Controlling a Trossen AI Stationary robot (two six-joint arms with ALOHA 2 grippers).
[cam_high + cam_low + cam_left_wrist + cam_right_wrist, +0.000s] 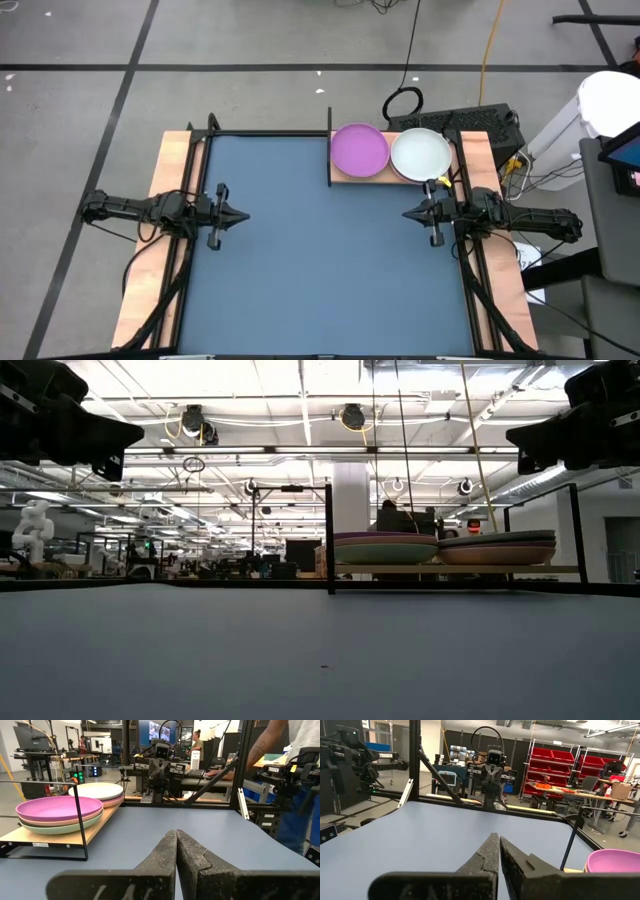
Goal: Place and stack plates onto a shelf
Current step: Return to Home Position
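I see the large dark-blue tabletop mat (320,260) spread between the two sets of fingers. The small light-wood shelf board (342,179), with a thin black upright rail (329,150) at one end, sits at the mat's far edge. It is near the right gripper (407,213) fingertips and well apart from the left gripper (243,215). Two stacks of round matte plates stand on it side by side: the purple-topped stack (359,148) by the rail, the pale mint-topped stack (420,154) nearer the right fingers. Both grippers' fingers are pressed together, tips facing each other across the mat.
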